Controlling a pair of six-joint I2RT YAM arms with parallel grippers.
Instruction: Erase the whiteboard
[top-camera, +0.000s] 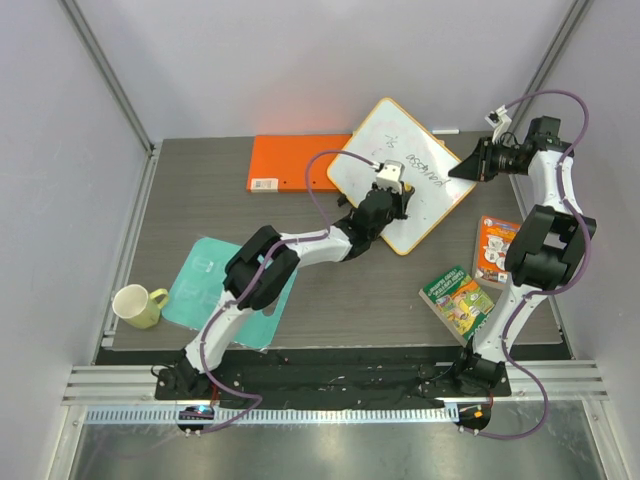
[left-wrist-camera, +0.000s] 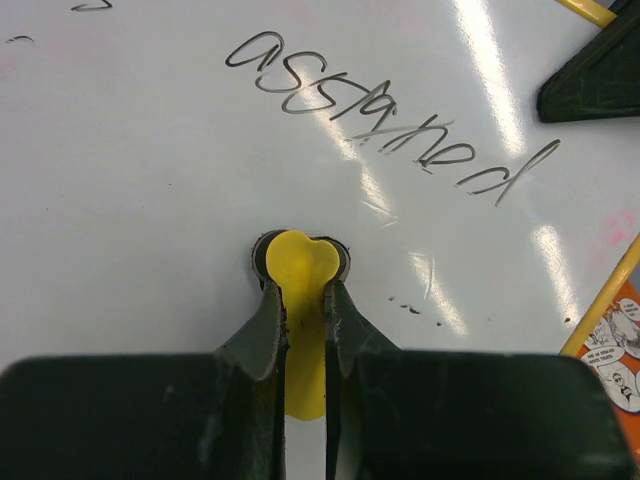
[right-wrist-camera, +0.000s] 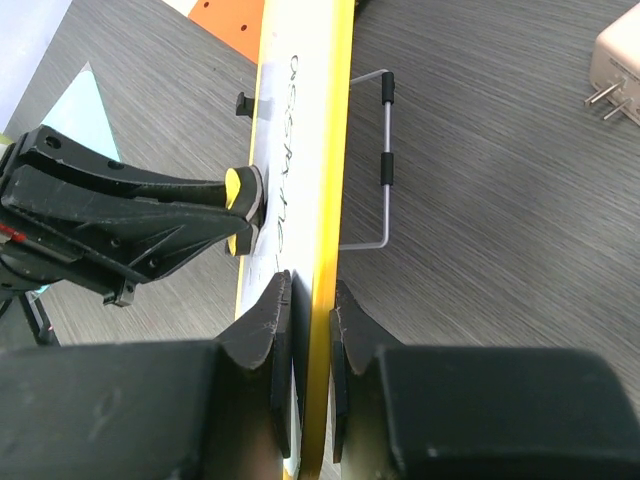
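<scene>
- Pinching the whiteboard (right-wrist-camera: 332, 150) by its yellow rim, the right gripper (right-wrist-camera: 310, 292) has it edge-on between its fingers, wire stand (right-wrist-camera: 384, 165) behind.
- Left gripper (left-wrist-camera: 300, 285) clamps a yellow eraser (left-wrist-camera: 298, 256), pressed to the board face straight ahead, below the handwriting (left-wrist-camera: 385, 115).
- Board looks light, stiff and slick; the rim is the best place to hold it.

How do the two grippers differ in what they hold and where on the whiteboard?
The left gripper is shut on a small yellow eraser set against the written face of the white, yellow-rimmed whiteboard; the right gripper clamps that board's rim edge-on. Both are closed on something.
</scene>
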